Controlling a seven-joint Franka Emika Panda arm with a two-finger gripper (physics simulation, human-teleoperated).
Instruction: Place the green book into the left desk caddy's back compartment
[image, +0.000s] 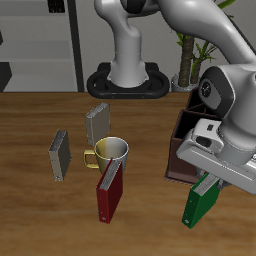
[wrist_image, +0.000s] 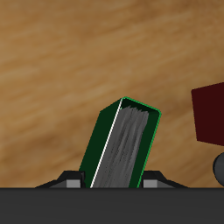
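The green book (image: 199, 206) hangs tilted from my gripper (image: 207, 185), which is shut on its upper end and holds it above the table near the front edge. In the wrist view the green book (wrist_image: 122, 144) shows its grey page edge between the fingers of the gripper (wrist_image: 114, 182). The left desk caddy (image: 178, 158), a dark brown box, stands just behind the book. My hand hides most of the caddy, so its compartments cannot be told apart.
A dark red book (image: 109, 195) stands near the front edge, also in the wrist view (wrist_image: 210, 114). A metal mug (image: 111, 152) stands behind it. Two grey books (image: 97, 124) (image: 59, 155) stand farther off. The robot base (image: 126, 80) and a plant (image: 188, 50) are at the back.
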